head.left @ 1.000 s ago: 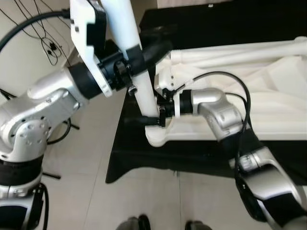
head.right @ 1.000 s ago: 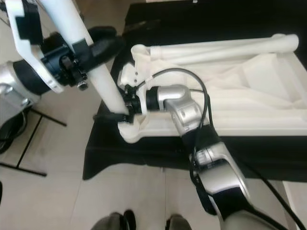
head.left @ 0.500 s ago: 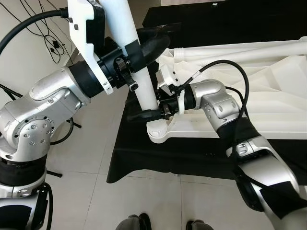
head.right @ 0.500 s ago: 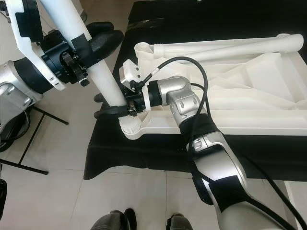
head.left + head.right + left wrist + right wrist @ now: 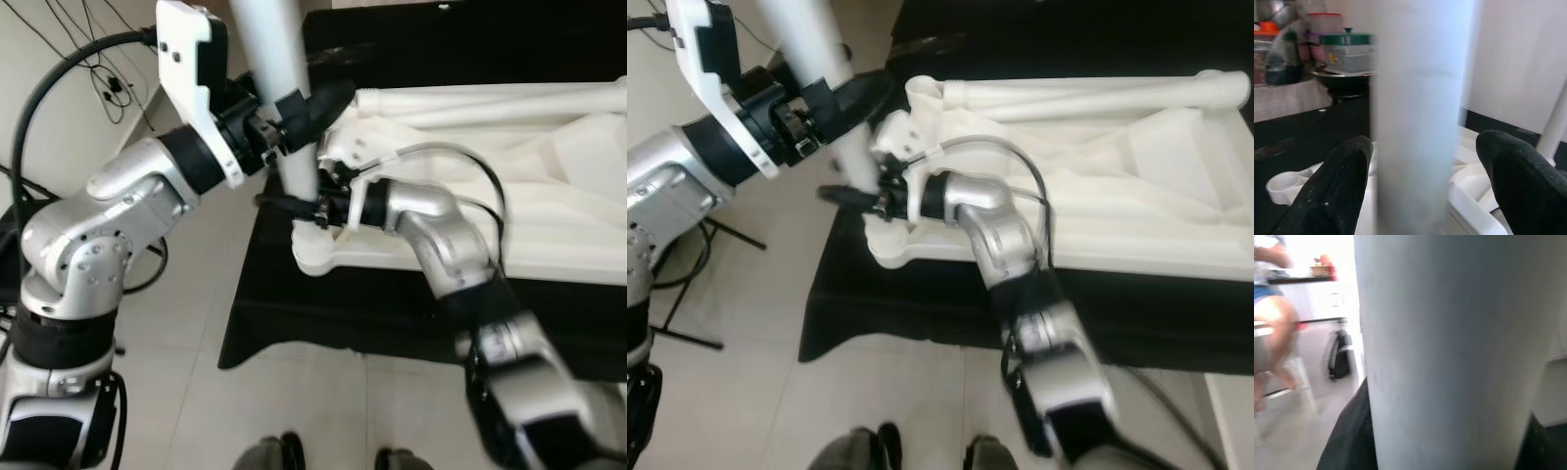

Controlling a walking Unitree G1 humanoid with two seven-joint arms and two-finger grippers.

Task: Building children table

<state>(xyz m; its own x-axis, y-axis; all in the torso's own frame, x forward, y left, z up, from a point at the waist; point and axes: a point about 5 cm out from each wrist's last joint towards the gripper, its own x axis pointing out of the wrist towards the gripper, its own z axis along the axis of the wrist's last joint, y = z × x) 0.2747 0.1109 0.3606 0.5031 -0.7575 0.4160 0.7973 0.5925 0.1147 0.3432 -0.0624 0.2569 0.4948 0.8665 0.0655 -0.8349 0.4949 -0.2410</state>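
Observation:
A white table leg (image 5: 279, 69) stands nearly upright over the corner socket (image 5: 318, 257) of the upturned white table top (image 5: 549, 206). My left gripper (image 5: 299, 106) is open around the leg at mid-height; the left wrist view has the leg (image 5: 1420, 122) between both black fingers (image 5: 1337, 191). My right gripper (image 5: 291, 206) reaches in from the table side and is shut on the leg's lower end, just above the socket. In the right wrist view the leg (image 5: 1449, 352) sits very close and blurred.
The table top lies on a black-covered table (image 5: 323, 323) whose left edge drops to pale tiled floor (image 5: 176, 392). Another white leg (image 5: 490, 98) lies along the far side. Cables (image 5: 88, 59) trail at far left. A seated person (image 5: 1268, 308) is in the background.
The leg has swung from a lean to nearly upright, its foot staying at the corner socket. Only the right gripper keeps its hold. The camera has barely shifted.

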